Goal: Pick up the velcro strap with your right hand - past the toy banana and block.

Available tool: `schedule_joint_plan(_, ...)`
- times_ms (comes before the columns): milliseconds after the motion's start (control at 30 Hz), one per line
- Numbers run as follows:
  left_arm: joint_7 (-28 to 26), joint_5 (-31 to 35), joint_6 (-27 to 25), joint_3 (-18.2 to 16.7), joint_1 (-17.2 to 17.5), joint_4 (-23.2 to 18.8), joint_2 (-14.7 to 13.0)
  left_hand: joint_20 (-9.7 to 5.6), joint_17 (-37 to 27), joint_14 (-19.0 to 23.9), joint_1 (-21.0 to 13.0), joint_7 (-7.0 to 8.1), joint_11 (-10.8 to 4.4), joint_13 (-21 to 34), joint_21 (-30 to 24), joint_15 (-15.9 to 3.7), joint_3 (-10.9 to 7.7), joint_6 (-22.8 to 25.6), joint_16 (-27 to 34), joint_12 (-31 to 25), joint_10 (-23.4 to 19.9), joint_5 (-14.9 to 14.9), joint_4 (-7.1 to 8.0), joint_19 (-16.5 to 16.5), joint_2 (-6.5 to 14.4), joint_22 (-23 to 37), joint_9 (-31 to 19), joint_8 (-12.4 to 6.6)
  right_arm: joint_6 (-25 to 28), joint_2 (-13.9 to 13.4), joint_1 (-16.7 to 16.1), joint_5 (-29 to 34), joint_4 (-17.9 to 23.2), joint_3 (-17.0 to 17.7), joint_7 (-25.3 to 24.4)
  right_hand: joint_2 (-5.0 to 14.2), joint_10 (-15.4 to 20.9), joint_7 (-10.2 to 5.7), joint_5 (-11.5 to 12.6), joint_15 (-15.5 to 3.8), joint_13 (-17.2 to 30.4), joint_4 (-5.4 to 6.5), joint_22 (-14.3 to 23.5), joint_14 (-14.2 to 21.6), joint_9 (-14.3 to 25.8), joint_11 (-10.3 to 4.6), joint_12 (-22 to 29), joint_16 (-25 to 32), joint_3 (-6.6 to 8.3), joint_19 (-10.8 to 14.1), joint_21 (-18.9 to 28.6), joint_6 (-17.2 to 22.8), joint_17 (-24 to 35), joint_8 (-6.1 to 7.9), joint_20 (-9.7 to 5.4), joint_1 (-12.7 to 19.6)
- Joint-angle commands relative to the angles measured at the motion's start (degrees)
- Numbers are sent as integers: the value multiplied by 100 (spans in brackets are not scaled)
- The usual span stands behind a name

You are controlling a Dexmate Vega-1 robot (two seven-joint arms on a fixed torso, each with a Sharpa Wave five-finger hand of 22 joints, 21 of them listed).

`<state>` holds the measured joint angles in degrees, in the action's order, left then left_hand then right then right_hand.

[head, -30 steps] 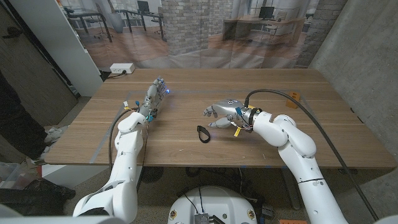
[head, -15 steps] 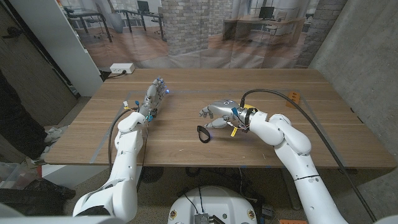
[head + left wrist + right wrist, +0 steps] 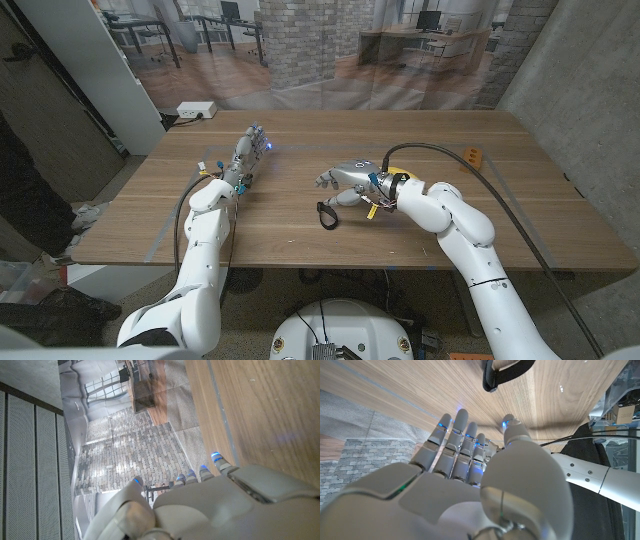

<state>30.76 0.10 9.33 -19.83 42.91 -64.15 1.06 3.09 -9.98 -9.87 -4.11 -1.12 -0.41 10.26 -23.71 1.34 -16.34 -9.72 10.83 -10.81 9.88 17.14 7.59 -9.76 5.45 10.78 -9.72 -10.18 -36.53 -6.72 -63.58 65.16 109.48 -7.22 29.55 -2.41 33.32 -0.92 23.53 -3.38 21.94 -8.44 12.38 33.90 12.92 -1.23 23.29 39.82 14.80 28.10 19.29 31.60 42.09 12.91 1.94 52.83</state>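
Wooden table (image 3: 300, 240) carries everything here. Toward its left edge the left hand (image 3: 247, 152) waits with fingers straight, holding nothing, clear of the work. Near the middle, closer to the front edge, lies the black velcro strap (image 3: 326, 214), looped. Just beside it hovers the right hand (image 3: 348, 180), fingers spread, apparently lined up to grasp.

Head cam: high, looking down over table (image 3: 300, 235). Wrist cams: close, along hand backs, apparently inverted. Shared: wood tabletop, brick backdrop (image 3: 310, 40).

Right robot hand (image 3: 345, 180) open (fingers spread); left robot hand (image 3: 248, 152) extended.
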Motion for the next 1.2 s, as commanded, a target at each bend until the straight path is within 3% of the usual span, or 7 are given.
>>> schedule_joint_plan(33,14,24,14,-10,-48,70,-9,-4,-20,-1249,-39,-20,-1,27,5,10,19,-666,19,-16,997,21,12,-653,6,26,-11,-15,-39,-7,126,132,-210,-122,-192,-13,-15,-7,40,-711,23,43,28,-4,19,-5,-11,-7,19,-19,42,-27,15,-8,-16,67)
schedule_joint_plan(1200,51,94,109,-65,-263,404,-61,2,-20,-1255,-45,-32,14,28,48,17,48,-675,19,-12,1016,22,11,-650,5,29,-11,-14,-14,-103,468,339,-828,-351,-552,-27,33,-8,97,-729,65,67,25,28,17,-6,1,-60,-15,-29,85,16,72,-11,-29,105)
